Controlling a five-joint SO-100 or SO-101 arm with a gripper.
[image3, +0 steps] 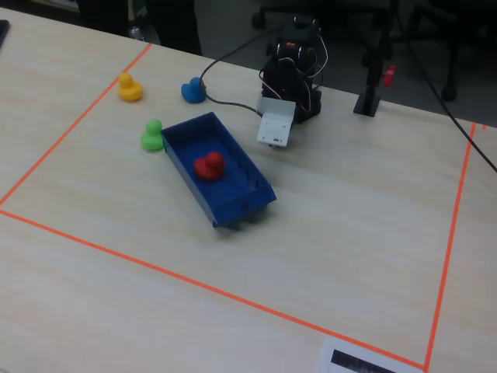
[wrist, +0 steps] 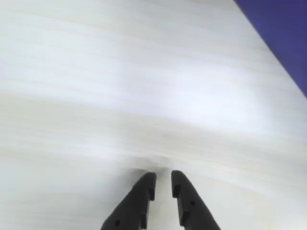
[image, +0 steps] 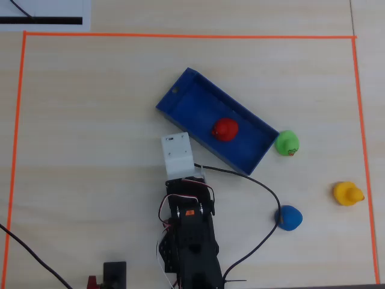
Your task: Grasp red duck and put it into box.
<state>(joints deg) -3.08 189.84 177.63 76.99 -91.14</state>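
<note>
you've got the red duck (image: 226,129) sitting inside the box (image: 180,96), near its middle. green duck (image: 287,143) just beside the box's right end. blue duck (image: 289,218) and yellow duck (image: 347,193) well apart, lower right. arm (image: 189,235) below the box; fingers hidden.

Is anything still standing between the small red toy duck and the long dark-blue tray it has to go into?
Nothing visible: the glossy red toy duck already lies inside the shallow dark-blue tray. The gripper is empty, its black fingers almost closed, beside the tray over bare table. The green duck sits outside the tray's end.
</note>
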